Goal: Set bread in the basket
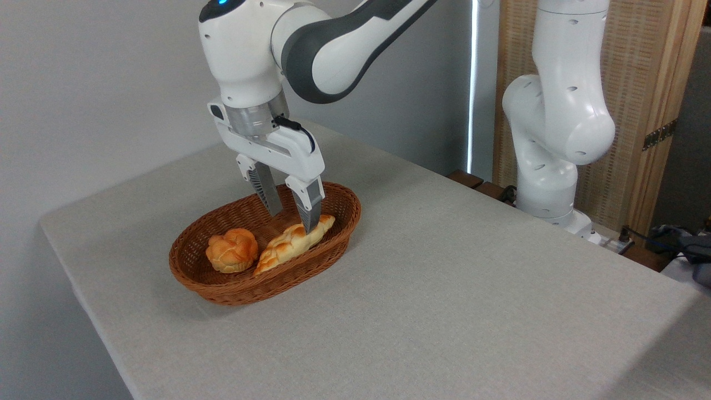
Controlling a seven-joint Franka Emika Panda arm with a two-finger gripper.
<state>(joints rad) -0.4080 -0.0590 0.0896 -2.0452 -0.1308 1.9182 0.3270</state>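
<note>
On the pale grey tabletop [444,289] stands one basket [222,289], a shallow oval of reddish-brown wicker, its long axis running from lower left to upper right. At its left end sits one small round knotted bun [232,250], and just to the right of it, touching or nearly so, lies the one long braided bread [289,244], already inside the basket on its floor. The bread's long axis follows the basket's, its pointed near end by the front wall and its far end up toward the right rim. Above that far end hangs the single gripper [291,219], its two fingers spread apart and pointing down: the left finger stands behind the loaf, the right finger crosses in front of its upper part, so the bread lies directly below and between them, reaching away to the lower left. Whether the fingers touch the crust cannot be told, but they do not look to be squeezing it. Judging by that, the placing looks done and the next move is a straight lift clear of the rim. Further right stands the arm's white base column [555,139], well apart from the basket.
</note>
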